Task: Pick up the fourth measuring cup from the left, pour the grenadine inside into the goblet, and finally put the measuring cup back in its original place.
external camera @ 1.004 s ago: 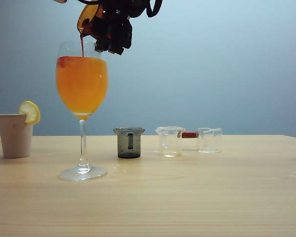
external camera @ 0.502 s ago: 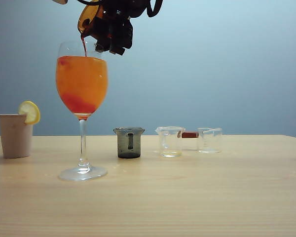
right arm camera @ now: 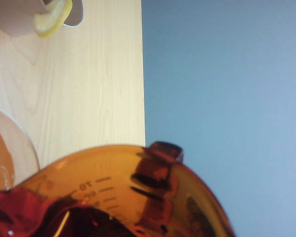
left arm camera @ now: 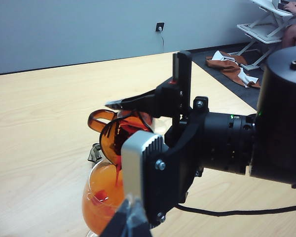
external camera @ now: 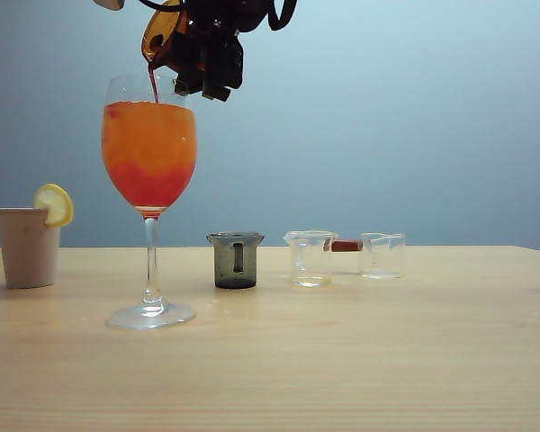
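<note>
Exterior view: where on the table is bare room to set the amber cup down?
Bare wood runs right of the far-right clear cup and along the front edge. The right tool holds the amber cup tipped above the goblet. Crowded: the grey cup and the other clear cup. A gap separates the beige tumbler from the goblet.

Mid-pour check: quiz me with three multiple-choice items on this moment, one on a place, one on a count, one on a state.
1. The amber measuring cup is:
A. on the table
B. tilted above the goblet
C. beside the beige tumbler

2. Small cups standing on the table:
A. one
B. three
C. five

3. The right gripper is:
A. open, empty
B. shut on the amber measuring cup
C. out of sight

Answers: 1 B, grenadine streams from its spout into the bowl. 2 B, one grey, two clear. 3 B, the cup hangs clamped in it.
</note>
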